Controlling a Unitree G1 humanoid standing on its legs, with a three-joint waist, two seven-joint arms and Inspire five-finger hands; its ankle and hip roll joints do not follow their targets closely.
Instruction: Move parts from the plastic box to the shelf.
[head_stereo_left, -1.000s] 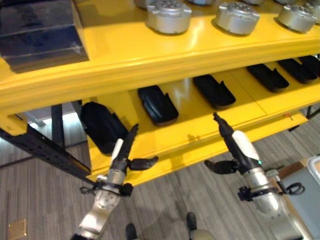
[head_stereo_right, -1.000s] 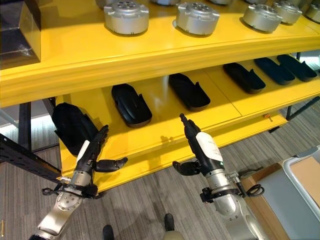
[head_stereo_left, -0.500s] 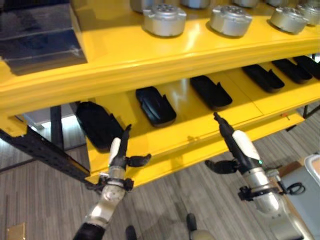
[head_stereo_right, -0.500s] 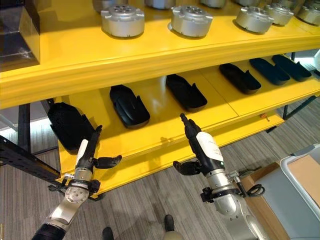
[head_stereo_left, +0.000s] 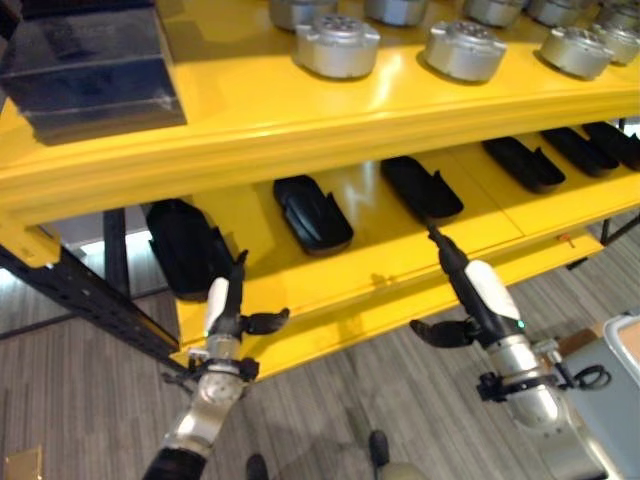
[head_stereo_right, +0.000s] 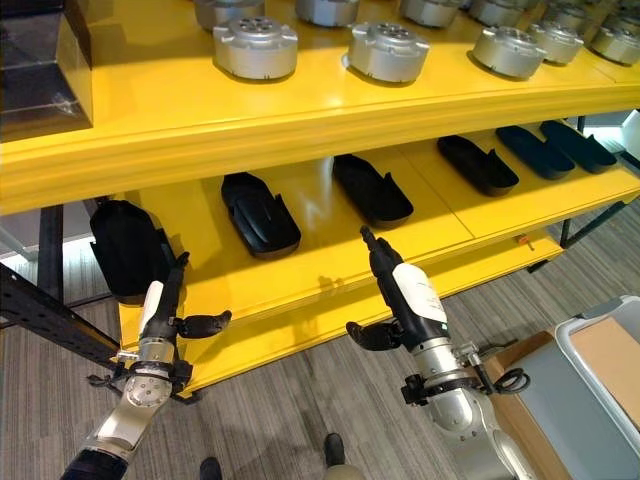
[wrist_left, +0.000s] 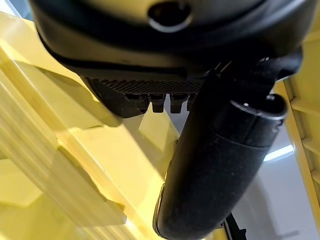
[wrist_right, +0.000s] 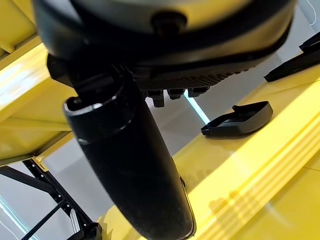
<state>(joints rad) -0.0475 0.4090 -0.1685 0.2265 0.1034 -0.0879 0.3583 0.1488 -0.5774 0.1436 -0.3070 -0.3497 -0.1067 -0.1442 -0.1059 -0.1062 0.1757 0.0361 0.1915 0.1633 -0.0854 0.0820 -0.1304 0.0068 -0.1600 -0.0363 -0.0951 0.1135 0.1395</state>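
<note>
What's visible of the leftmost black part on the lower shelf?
The leftmost black part is a dark, matte, plastic-looking shell, elongated with rounded ends and a raised rim. It lies flat at the left end of the yellow lower shelf, lengthwise front to back, apart from the next black part. The left robot hand, fingers straight, hovers just in front of it; contact isn't discernible.

We stand in a factory parts store.
A yellow shelf (head_stereo_right: 300, 110) carries rows of machined metal housings (head_stereo_right: 256, 47) and black moulded parts (head_stereo_right: 262, 213) above a grey plank floor (head_stereo_right: 290, 420).
</note>
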